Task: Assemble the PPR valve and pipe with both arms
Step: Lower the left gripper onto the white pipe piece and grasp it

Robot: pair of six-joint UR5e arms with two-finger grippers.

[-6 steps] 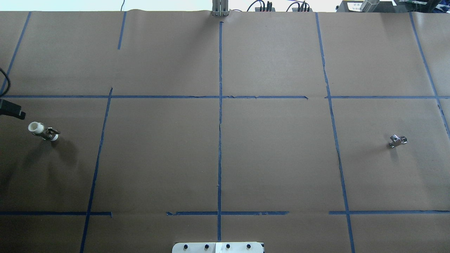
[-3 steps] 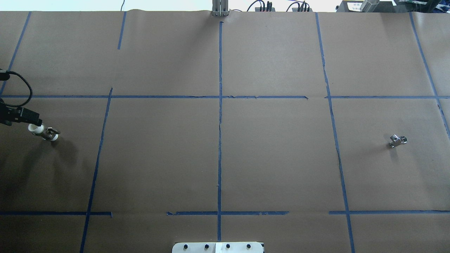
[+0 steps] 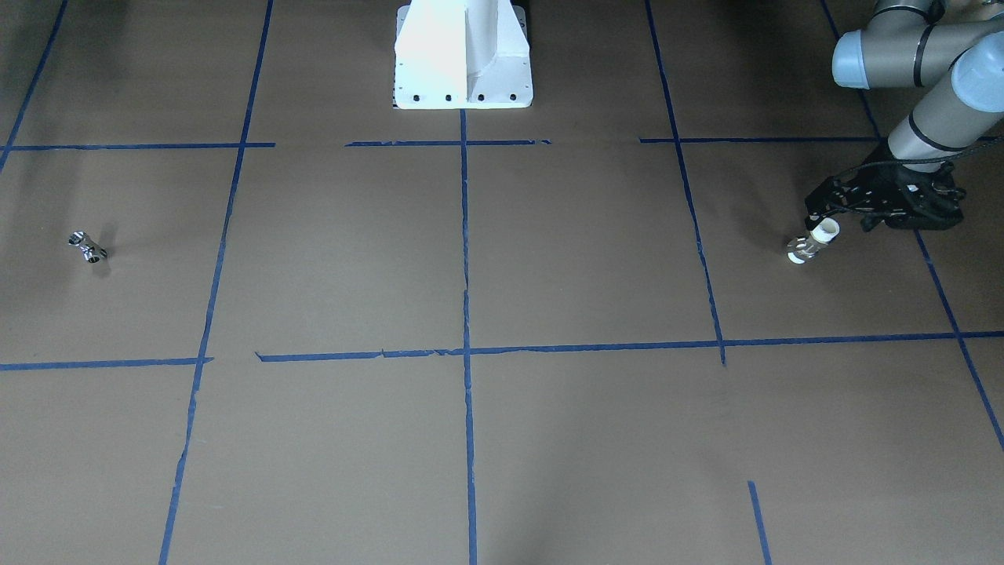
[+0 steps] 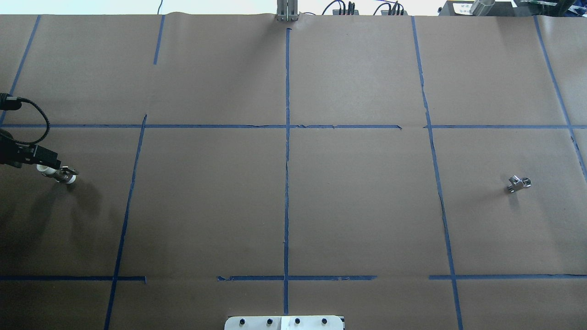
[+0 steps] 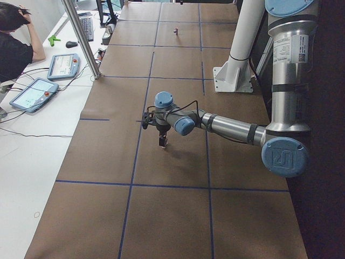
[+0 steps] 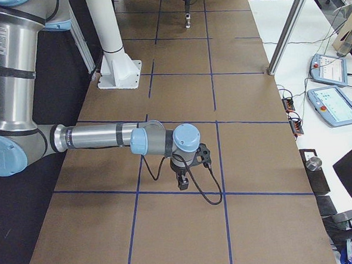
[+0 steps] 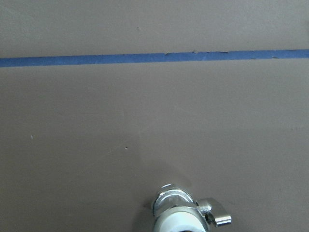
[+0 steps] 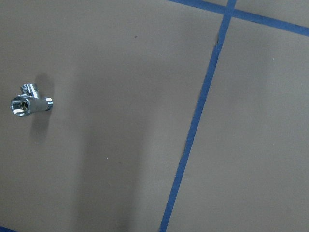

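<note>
The PPR valve [image 4: 57,173] stands on the brown paper at the table's left side, with white ends, a metal middle and a small lever. It also shows in the front-facing view [image 3: 812,242] and at the bottom edge of the left wrist view [image 7: 178,212]. My left gripper [image 4: 43,159] hovers right at its upper white end and looks open [image 3: 839,218]. The chrome pipe [image 4: 519,183] lies far right, and also shows in the front-facing view [image 3: 86,247] and the right wrist view [image 8: 29,102]. My right gripper [image 6: 182,180] hangs above the table near the pipe; I cannot tell its state.
The white pedestal [image 3: 463,55] stands at the robot's side of the table. Blue tape lines [image 4: 287,137] divide the paper into squares. A person [image 5: 13,48], tablets [image 5: 62,65] and a metal post [image 5: 81,38] are beside the far table edge.
My left gripper has moved in from the left edge toward the valve and now covers its upper end from above. Valve and pipe have not moved.
</note>
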